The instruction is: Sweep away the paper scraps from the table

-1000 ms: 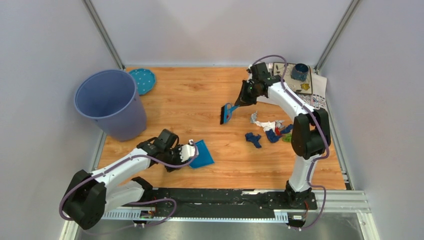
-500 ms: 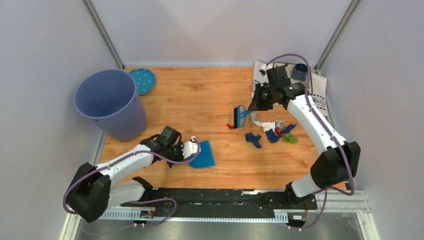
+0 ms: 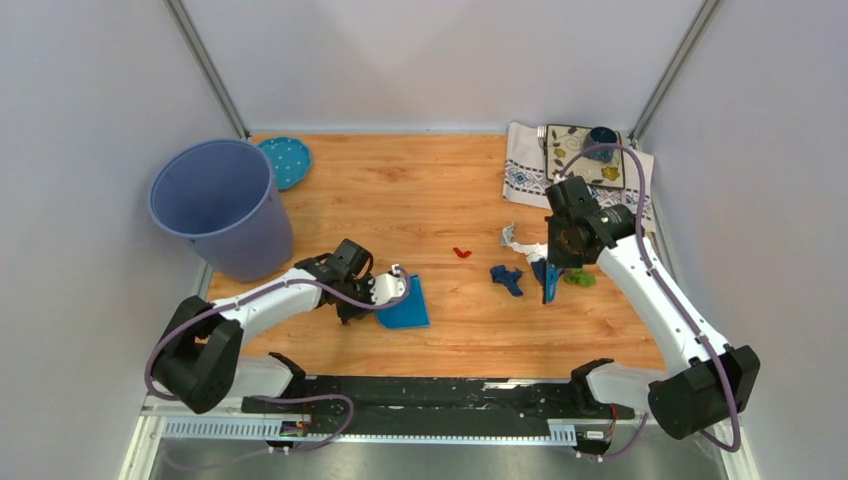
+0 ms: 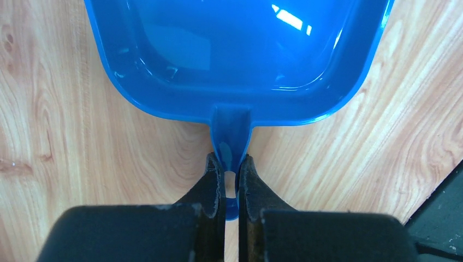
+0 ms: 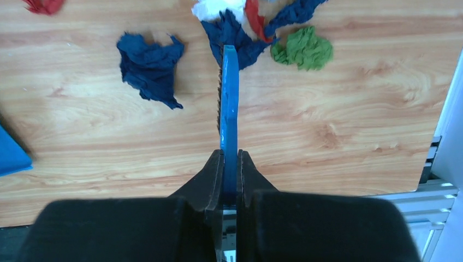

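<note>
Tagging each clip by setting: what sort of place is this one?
Probably a lab test cell, not a home: plain grey walls box in a wood-grain table, with robot arms bolted to a black rail.

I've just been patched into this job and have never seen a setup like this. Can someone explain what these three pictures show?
Two robot arms are bolted at the near edge of a wooden table. The wide picture looks down from above and behind them; the other two come from a camera on each wrist. The left hand is shut on the handle of a blue dustpan resting on the table. The right hand is shut on a blue brush, its far end at the paper scraps: dark blue, green, red and white bits to the dustpan's right. A blue bucket stands far left, a patterned cloth far right.
</note>
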`<state>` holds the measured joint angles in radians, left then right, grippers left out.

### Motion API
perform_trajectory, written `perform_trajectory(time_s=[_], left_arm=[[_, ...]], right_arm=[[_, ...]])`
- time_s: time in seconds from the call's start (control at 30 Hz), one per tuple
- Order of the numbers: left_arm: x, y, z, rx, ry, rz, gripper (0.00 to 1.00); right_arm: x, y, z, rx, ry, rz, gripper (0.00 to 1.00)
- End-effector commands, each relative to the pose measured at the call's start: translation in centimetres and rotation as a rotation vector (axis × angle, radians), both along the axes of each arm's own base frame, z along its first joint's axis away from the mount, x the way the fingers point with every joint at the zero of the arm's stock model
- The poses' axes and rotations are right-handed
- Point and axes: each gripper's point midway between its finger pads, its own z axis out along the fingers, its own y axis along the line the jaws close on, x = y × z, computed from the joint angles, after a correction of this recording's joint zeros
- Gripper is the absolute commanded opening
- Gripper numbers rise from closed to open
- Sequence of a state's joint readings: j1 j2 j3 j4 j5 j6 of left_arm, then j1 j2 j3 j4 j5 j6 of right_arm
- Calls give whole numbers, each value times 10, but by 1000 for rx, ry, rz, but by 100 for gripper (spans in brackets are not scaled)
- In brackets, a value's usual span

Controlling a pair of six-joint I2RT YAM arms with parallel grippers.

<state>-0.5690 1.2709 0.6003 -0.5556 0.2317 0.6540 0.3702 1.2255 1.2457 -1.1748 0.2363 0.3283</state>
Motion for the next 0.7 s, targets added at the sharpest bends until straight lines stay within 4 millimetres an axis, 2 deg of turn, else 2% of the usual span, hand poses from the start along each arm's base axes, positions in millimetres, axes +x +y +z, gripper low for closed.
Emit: perform_trajectory(time_s=[0.0, 0.07, 0.13, 0.17, 0.2, 0.27, 0.3, 0.37, 0.4, 0.43, 0.53, 0.57, 0.63, 0.67], left_arm=[[2, 5, 0, 70, 59, -23, 0], [3, 1, -1, 71, 89, -20, 0], [7, -4, 3, 67, 100, -17, 0], [10, -6, 3, 69, 106, -16, 0], [10, -7, 3, 69, 116, -16, 0], [12, -9, 3, 70, 124, -14, 0], [11, -9, 2, 71, 133, -12, 0], [12, -11, 1, 72, 137, -14, 0], [13, -11, 1, 69, 136, -11, 0], [13, -12, 1, 68, 137, -13, 0], [15, -14, 1, 56, 136, -7, 0], [16, -15, 1, 54, 133, -7, 0], [18, -15, 0, 57, 125, 3, 0], [20, -14, 0, 61, 116, 8, 0]], right_arm=[[3, 11, -19, 28, -11, 39, 0], [12, 30, -26, 38, -14, 106, 0], [20, 49, -23, 31, -43, 169, 0], [28, 56, -27, 23, -43, 185, 0], [37, 62, -20, 22, -66, 204, 0], [41, 78, -22, 12, -53, 250, 0], [43, 85, -30, -5, -27, 266, 0], [44, 111, -25, 4, -38, 327, 0], [42, 124, -33, 6, -13, 359, 0], [39, 144, -28, 31, -21, 405, 0], [27, 192, -31, 127, 7, 482, 0], [29, 210, -21, 178, -22, 501, 0], [18, 238, -15, 244, -27, 568, 0], [19, 249, -6, 267, -60, 591, 0]])
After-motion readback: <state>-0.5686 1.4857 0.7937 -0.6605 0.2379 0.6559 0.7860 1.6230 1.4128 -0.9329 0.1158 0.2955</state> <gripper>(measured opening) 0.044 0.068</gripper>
